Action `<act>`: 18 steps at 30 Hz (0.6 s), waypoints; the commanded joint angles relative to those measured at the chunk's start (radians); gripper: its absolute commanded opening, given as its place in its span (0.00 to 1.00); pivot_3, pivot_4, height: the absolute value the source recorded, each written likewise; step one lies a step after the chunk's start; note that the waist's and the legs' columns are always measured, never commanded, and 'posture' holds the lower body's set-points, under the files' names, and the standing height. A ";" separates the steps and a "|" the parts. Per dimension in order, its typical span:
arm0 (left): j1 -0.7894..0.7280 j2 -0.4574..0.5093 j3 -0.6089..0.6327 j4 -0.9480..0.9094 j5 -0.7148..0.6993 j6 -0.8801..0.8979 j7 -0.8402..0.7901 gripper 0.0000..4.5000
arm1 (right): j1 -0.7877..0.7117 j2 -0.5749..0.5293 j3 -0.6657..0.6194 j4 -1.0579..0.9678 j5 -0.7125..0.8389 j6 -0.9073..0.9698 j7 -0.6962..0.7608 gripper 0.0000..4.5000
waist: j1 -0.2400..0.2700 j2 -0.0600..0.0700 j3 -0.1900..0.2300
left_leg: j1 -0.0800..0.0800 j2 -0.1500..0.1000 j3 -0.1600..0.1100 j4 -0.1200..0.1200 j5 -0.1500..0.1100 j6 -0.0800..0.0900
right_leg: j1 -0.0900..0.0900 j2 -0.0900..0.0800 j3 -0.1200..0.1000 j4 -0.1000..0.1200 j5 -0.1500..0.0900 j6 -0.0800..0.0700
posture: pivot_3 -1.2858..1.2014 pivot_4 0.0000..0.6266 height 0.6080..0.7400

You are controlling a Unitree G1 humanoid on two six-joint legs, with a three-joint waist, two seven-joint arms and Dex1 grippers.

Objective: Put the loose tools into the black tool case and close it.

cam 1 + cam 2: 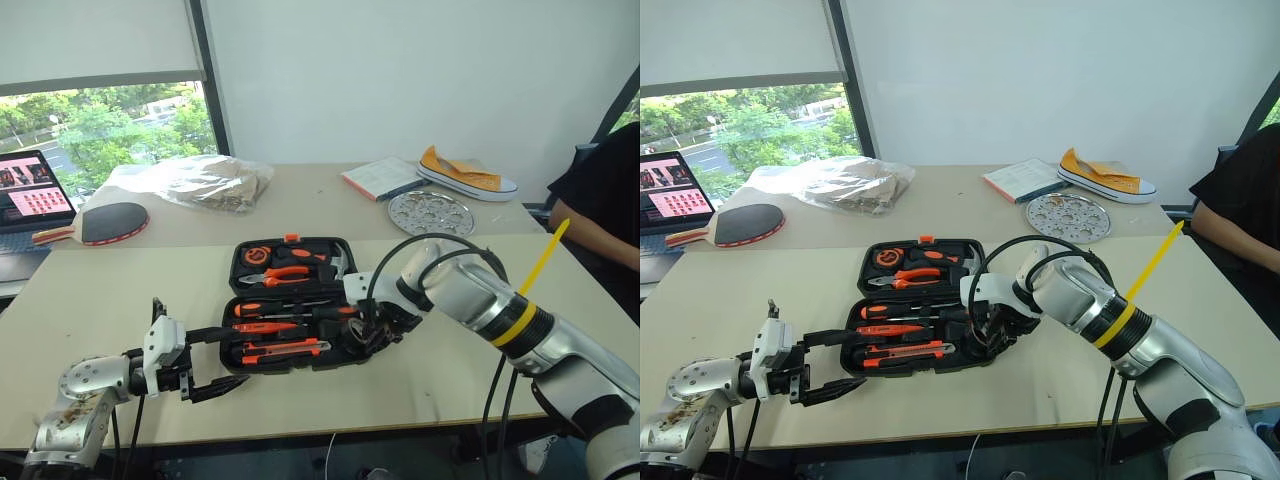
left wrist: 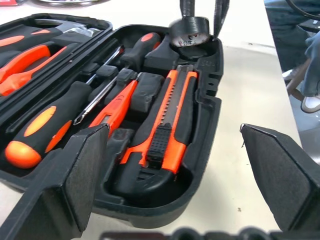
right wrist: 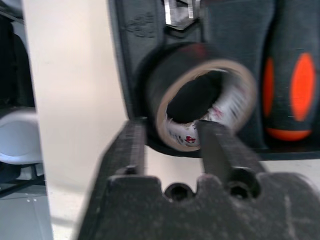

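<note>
1. The black tool case (image 1: 290,300) lies open on the table (image 1: 120,300), screwdrivers (image 2: 45,125) and utility knife (image 2: 167,117) slotted; closing remains.
2. Right gripper (image 3: 170,142) straddles the tape roll (image 3: 200,95) wall at its corner slot, grip uncertain.
3. Left gripper (image 2: 172,165) waits, spread wide and empty.

Pretty bright, even daylight here, mostly coming in through the window (image 1: 110,125) at the back left, which looks a bit washed out. Shadows on the worktop (image 1: 120,300) are soft and faint, no harsh glare anywhere. Both head views are sharp enough, lines bend slightly near the edges. The left wrist shot is crisp on the black tool case (image 2: 210,105). Right wrist one is smeary: the tape roll (image 3: 165,85) and pincer fingers (image 3: 132,145) are blurred.
</note>
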 commanded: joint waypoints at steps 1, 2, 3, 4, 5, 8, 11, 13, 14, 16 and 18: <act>-0.006 -0.002 0.010 -0.028 -0.007 -0.021 0.010 1.00 | -0.006 0.014 -0.059 -0.051 0.055 0.026 0.024 0.76 | -0.004 0.000 0.000 | 0.000 0.000 0.000 0.000 0.000 0.000 | 0.000 0.000 0.000 0.000 0.000 0.000 | 0.52 0.24 1.00; -0.004 -0.001 0.012 -0.029 -0.008 -0.021 0.011 1.00 | -0.009 -0.001 -0.077 -0.070 0.078 0.035 0.041 0.83 | -0.005 0.000 0.000 | -0.002 0.000 0.000 0.000 0.000 0.000 | -0.001 0.000 0.000 0.000 0.000 0.000 | 0.52 0.24 1.00; -0.001 -0.001 0.013 -0.031 -0.008 -0.021 0.012 1.00 | -0.007 -0.016 -0.092 -0.086 0.096 0.035 0.054 0.88 | -0.006 0.000 0.000 | -0.002 0.000 0.000 0.000 0.000 0.000 | -0.002 0.000 0.000 0.000 0.000 0.000 | 0.52 0.24 1.00; 0.001 0.000 0.015 -0.033 -0.009 -0.021 0.013 1.00 | -0.003 -0.031 -0.109 -0.098 0.114 0.033 0.065 0.99 | -0.005 0.000 0.000 | -0.003 0.000 0.000 0.000 0.000 0.000 | -0.003 0.000 0.000 0.000 0.000 0.000 | 0.52 0.24 1.00; 0.002 0.002 0.017 -0.033 -0.010 -0.021 0.013 1.00 | 0.003 -0.048 -0.126 -0.111 0.137 0.033 0.077 0.99 | -0.005 0.000 0.000 | -0.004 0.000 0.000 0.000 0.000 0.000 | -0.004 0.000 0.000 0.000 0.000 0.000 | 0.52 0.24 1.00; 0.003 0.008 0.023 -0.029 -0.013 -0.021 0.011 1.00 | 0.046 -0.062 -0.222 -0.130 0.231 0.007 0.078 0.99 | -0.005 0.000 0.000 | -0.004 0.000 0.000 0.000 0.000 0.000 | -0.004 0.000 0.000 -0.001 0.000 0.000 | 0.52 0.24 1.00; -0.001 0.008 0.046 -0.030 -0.031 -0.003 0.030 1.00 | 0.124 -0.040 -0.376 -0.125 0.334 -0.064 0.035 0.99 | -0.005 0.000 0.000 | -0.004 0.000 0.000 0.000 0.000 0.000 | -0.003 0.000 0.000 -0.001 0.000 0.000 | 0.52 0.24 1.00; 0.006 0.013 0.074 -0.030 -0.045 0.014 0.046 1.00 | 0.213 -0.026 -0.495 -0.107 0.380 -0.181 -0.007 0.99 | -0.005 0.000 0.000 | -0.004 0.001 0.000 0.000 0.000 0.000 | -0.003 0.000 0.001 -0.001 0.000 0.000 | 0.52 0.24 1.00; 0.011 0.014 0.089 -0.029 -0.054 0.026 0.057 1.00 | 0.252 -0.024 -0.535 -0.100 0.383 -0.239 -0.029 0.99 | -0.004 0.000 0.000 | -0.003 0.001 0.000 0.000 0.000 0.000 | -0.003 0.000 0.001 0.000 0.000 0.000 | 0.52 0.24 1.00; 0.024 0.015 0.132 -0.012 -0.057 0.040 0.102 1.00 | 0.339 -0.005 -0.630 -0.061 0.381 -0.358 -0.107 0.99 | -0.003 0.000 0.000 | -0.003 0.001 0.000 0.000 0.000 0.000 | -0.003 0.000 0.001 0.000 0.000 0.000 | 0.52 0.24 1.00; 0.026 0.005 0.176 0.010 -0.054 0.054 0.173 1.00 | 0.407 0.013 -0.709 -0.005 0.375 -0.449 -0.183 0.94 | -0.003 0.000 0.000 | -0.002 0.001 0.001 0.000 0.000 0.000 | -0.001 0.000 0.001 0.000 0.000 0.000 | 0.52 0.24 1.00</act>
